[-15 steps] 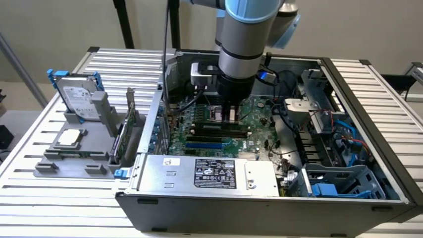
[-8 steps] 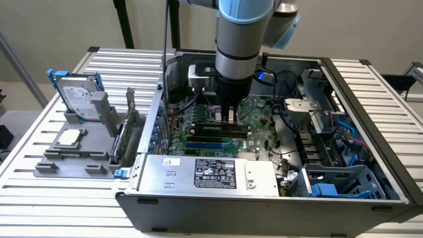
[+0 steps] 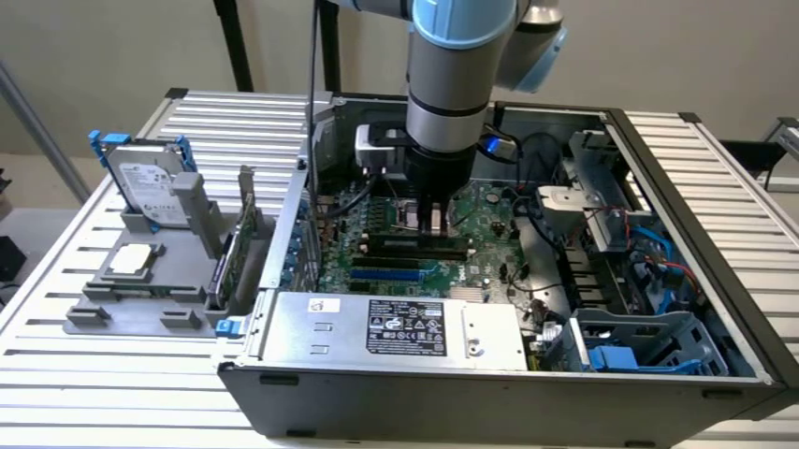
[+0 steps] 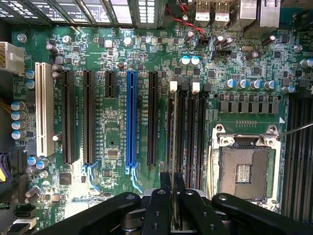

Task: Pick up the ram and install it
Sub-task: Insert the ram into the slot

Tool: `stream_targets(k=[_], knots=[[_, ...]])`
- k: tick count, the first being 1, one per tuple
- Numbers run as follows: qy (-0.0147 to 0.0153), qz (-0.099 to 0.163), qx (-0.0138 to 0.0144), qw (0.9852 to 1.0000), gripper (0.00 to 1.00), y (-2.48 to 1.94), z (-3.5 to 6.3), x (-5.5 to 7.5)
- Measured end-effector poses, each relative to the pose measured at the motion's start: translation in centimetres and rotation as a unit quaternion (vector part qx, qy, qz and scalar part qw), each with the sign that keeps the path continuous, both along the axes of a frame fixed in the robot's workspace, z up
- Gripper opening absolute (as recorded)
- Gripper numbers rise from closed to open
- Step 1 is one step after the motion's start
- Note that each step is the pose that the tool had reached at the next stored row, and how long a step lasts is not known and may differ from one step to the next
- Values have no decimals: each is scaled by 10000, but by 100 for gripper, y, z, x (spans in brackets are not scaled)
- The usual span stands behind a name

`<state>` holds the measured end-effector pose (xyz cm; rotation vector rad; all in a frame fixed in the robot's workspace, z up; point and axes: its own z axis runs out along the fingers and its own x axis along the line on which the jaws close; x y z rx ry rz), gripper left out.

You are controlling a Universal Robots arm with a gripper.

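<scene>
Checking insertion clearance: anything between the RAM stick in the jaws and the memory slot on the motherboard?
Nothing visible. The gripper has its jaws shut on the thin green RAM stick, seen edge-on directly over the black memory slots. The slot channel under it looks bare, with no cable or card crossing it. The empty processor socket sits alongside, apart from that line.

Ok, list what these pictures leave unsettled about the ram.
- Wrist view: the ram shows as a thin edge-on sliver in the gripper; its chips are hidden.
- Wrist view: the fingers cover its lower end, so whether it sits in the memory slot cannot be told.
- Exterior view: where ram meets slot is too small and dark to tell seating.
</scene>
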<state>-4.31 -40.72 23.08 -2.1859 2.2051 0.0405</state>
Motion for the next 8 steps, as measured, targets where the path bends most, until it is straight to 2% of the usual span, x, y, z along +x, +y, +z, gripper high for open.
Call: stream_targets(k=[8], knots=[[0, 0, -1, 10000, 14, 1, -31, 0]])
